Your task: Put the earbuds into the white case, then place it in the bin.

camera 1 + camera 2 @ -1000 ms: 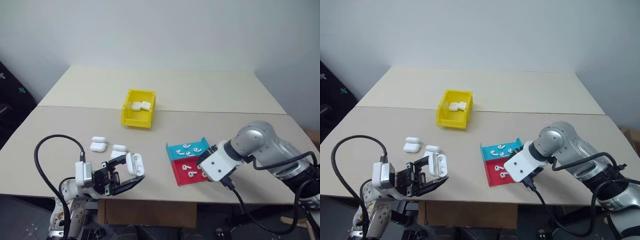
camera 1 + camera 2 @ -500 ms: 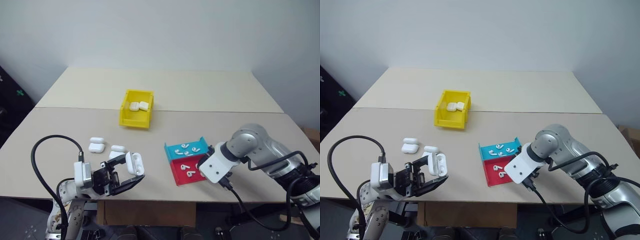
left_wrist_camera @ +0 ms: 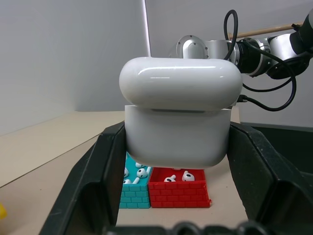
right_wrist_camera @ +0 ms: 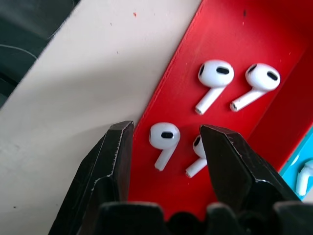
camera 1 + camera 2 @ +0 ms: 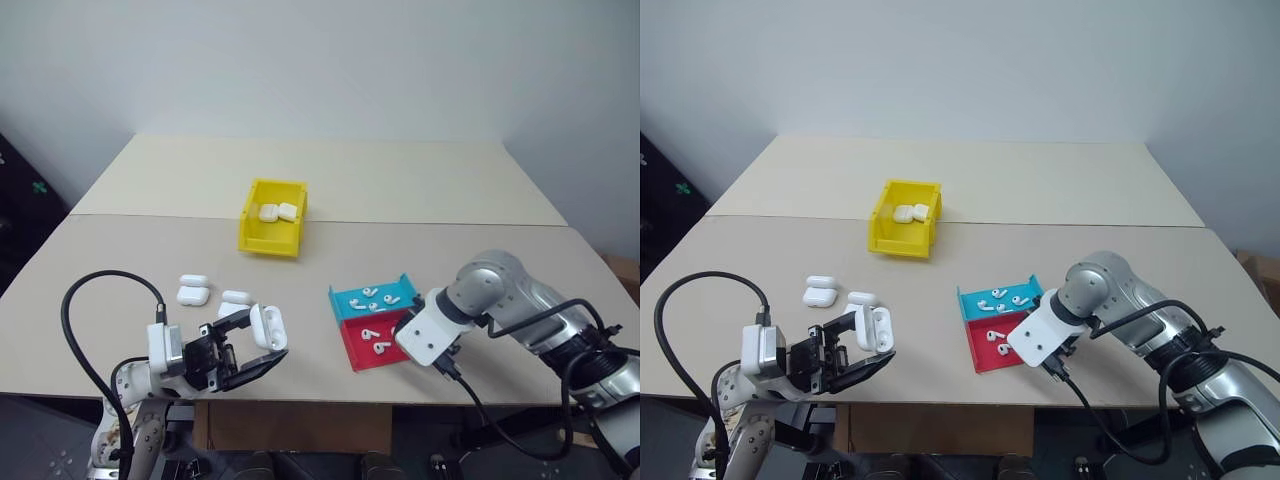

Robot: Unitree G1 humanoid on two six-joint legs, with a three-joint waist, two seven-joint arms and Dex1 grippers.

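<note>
The right gripper (image 4: 166,147) has been lowered over the red tray (image 5: 362,349), fingers parted astride an earbud (image 4: 164,142), while the white case (image 3: 178,117) stays clenched in the left gripper (image 5: 245,350), well short of the yellow bin (image 5: 270,232).

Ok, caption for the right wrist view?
Open right gripper poised over an earbud in the red tray.

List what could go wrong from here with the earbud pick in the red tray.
1. The right end effector is open over an earbud, with a second earbud lying close beside it; both could get pinched or one knocked away.
2. The fingers could catch the red tray wall.
3. The left end effector grips the white case tilted; it may slip.
</note>
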